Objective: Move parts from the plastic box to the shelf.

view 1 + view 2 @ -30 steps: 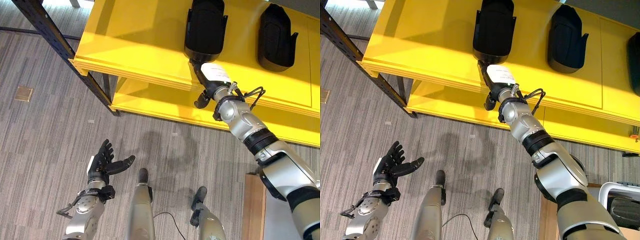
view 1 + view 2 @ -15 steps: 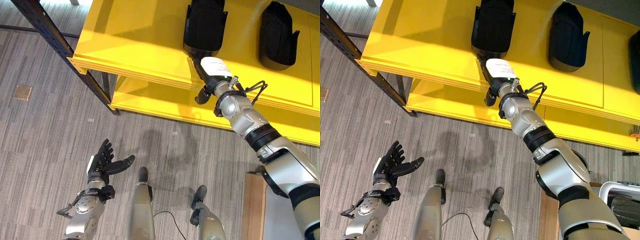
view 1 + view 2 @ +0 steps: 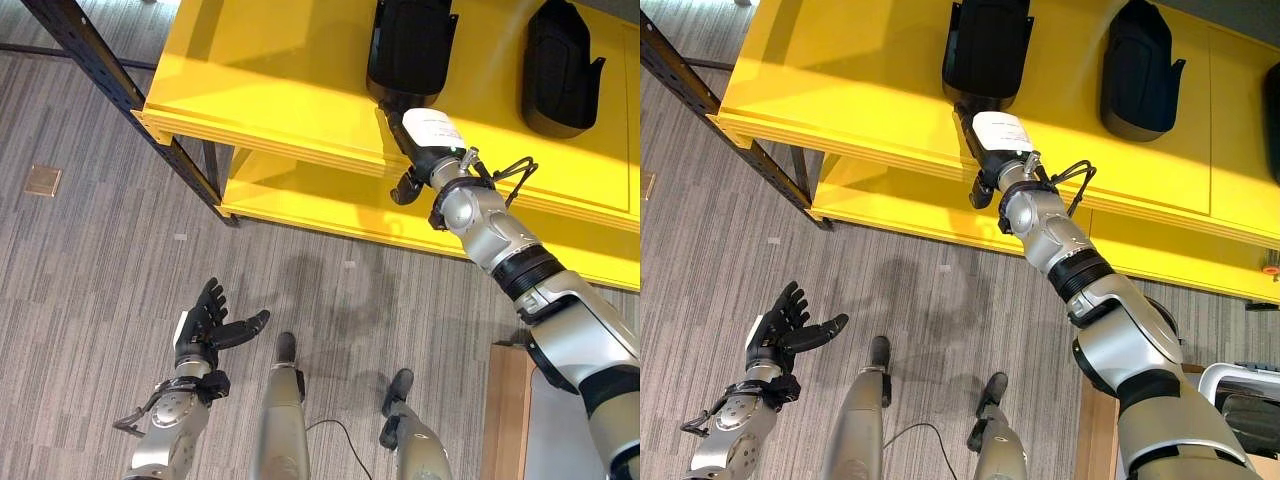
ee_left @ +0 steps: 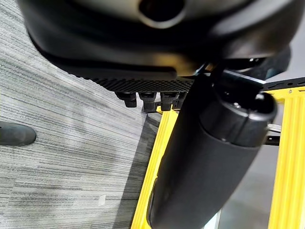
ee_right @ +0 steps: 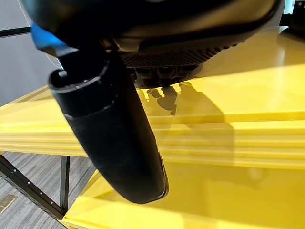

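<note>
right hand (image 3: 420, 140) creeps farther onto the yellow shelf (image 3: 260, 90), fingers straight behind the black part (image 3: 411, 50).
left hand (image 3: 205, 325) hangs spread over open floor (image 3: 90, 270).

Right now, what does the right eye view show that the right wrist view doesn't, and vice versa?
Right eye view: a black part just beyond the right robot hand, a second black part further right, and the open left robot hand low over the floor. Right wrist view: close up, the right fingertips above bare shelf top, holding nothing. Both: the yellow shelf, its dark frame, the right robot hand.
</note>
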